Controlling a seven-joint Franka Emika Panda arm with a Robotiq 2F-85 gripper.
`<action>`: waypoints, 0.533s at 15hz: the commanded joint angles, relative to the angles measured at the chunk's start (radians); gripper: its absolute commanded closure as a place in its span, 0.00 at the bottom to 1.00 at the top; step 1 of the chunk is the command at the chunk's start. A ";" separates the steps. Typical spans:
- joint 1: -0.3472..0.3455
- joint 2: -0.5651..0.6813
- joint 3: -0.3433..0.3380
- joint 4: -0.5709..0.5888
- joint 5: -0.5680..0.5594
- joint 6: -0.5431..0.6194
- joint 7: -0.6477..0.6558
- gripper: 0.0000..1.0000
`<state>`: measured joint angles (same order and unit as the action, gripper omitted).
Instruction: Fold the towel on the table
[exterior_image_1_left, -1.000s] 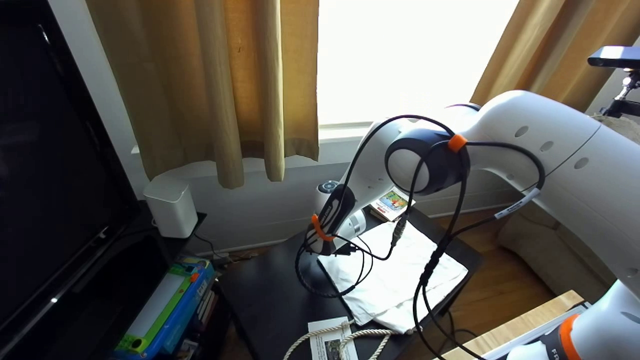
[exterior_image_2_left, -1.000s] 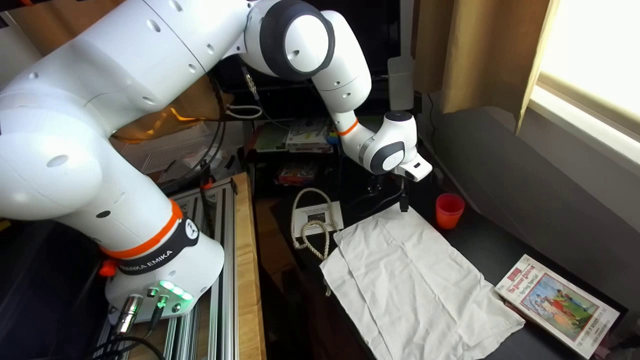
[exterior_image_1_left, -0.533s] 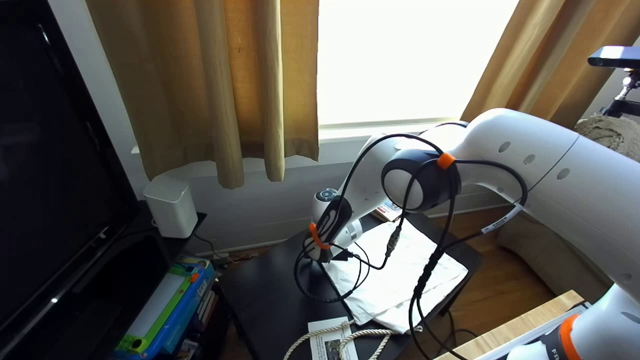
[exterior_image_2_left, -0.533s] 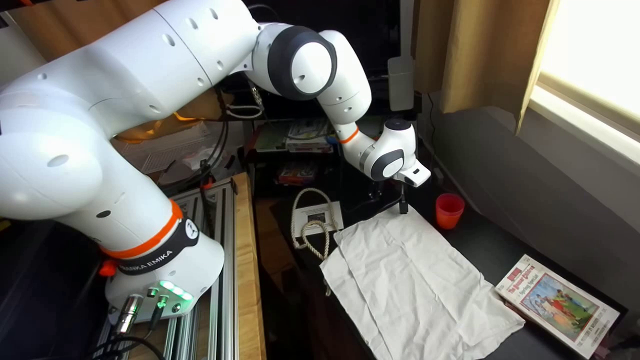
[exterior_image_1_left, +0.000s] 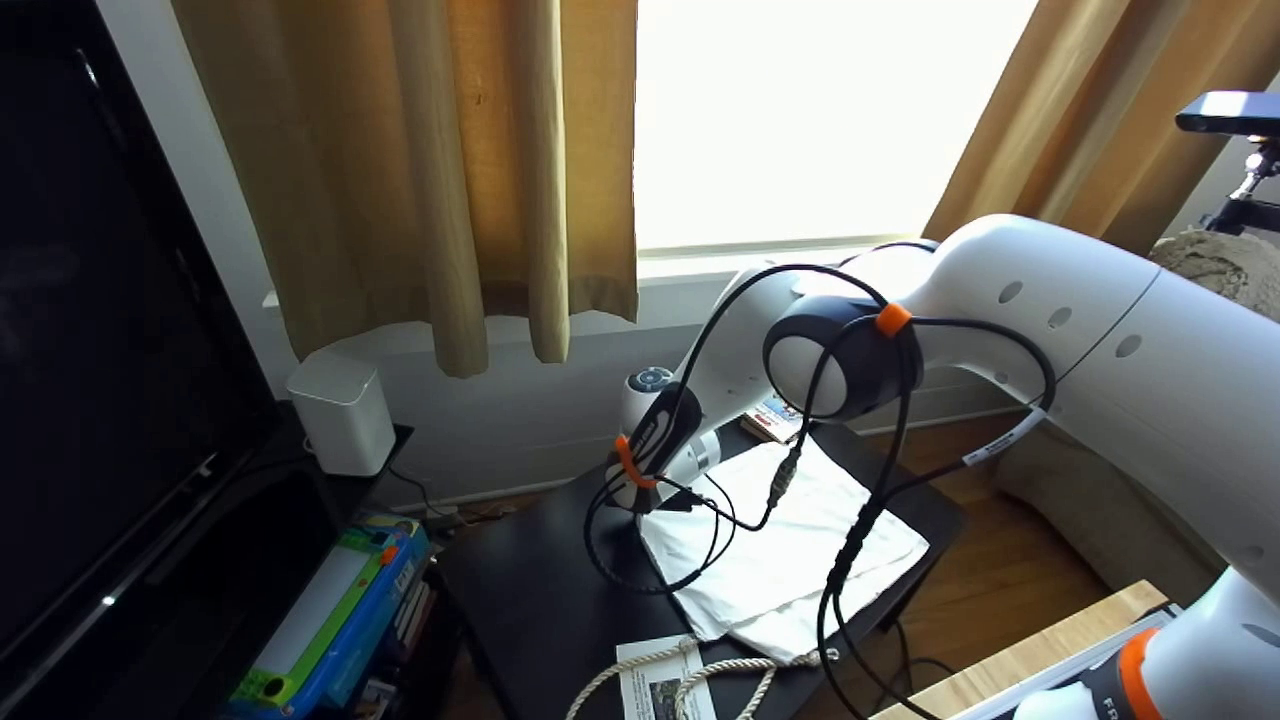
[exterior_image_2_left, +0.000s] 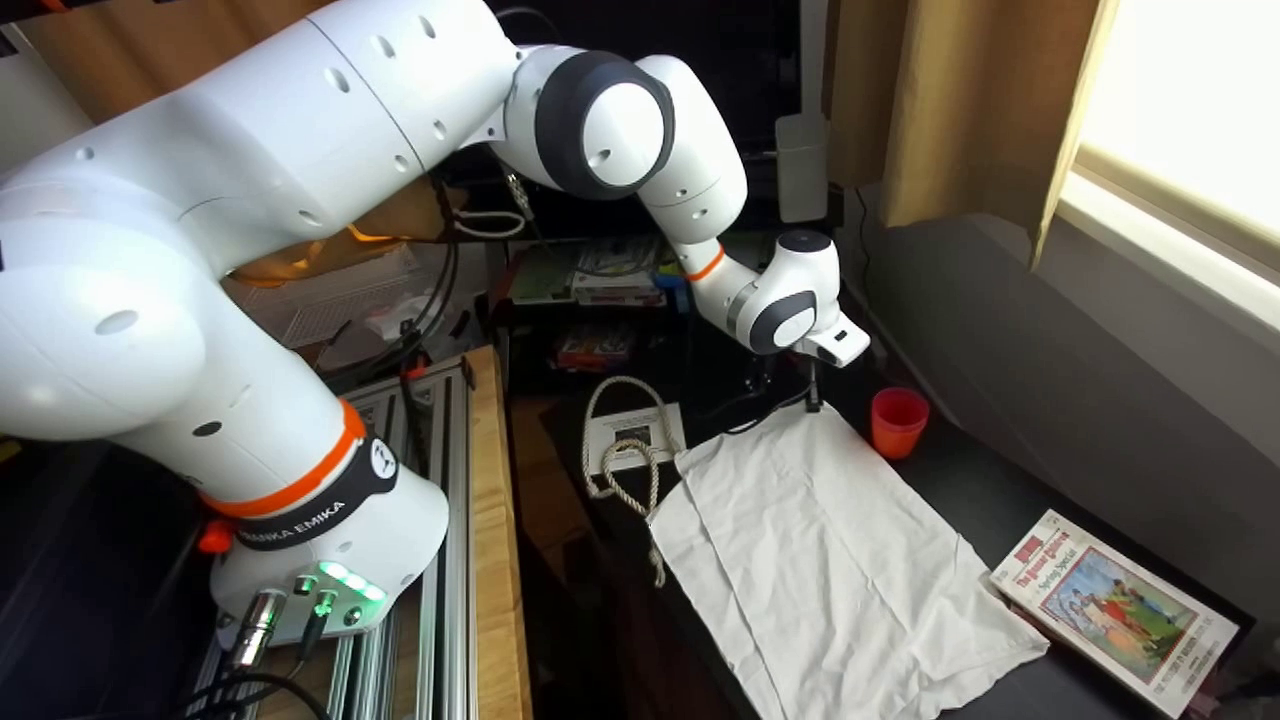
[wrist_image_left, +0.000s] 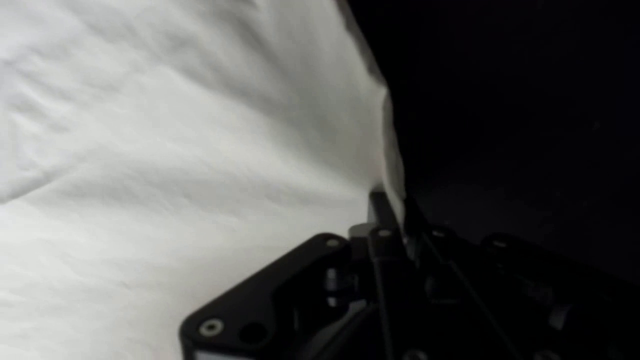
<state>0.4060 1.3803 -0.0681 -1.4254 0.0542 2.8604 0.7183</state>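
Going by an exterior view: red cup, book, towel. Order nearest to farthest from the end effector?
1. Towel: edge pinched in the end effector.
2. Red cup: to its right in that view.
3. Book: farther right, by the towel's opposite end.

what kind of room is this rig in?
Probably a home living room: a large flat-screen TV, tan curtains at a bright window, and an illustrated book on the black table.

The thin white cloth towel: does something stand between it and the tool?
Nothing visible does: in the wrist view, the black tool is closed on the edge of the thin white cloth towel. In an exterior view, a red tapered cup stands beside the towel, not between.
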 joint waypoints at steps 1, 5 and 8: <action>-0.010 -0.062 0.009 -0.067 0.038 -0.045 -0.028 1.00; -0.008 -0.167 -0.015 -0.185 0.030 -0.067 -0.028 0.99; -0.028 -0.261 -0.012 -0.308 0.025 -0.049 -0.059 0.99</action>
<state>0.3954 1.2405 -0.0868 -1.5698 0.0647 2.8117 0.7125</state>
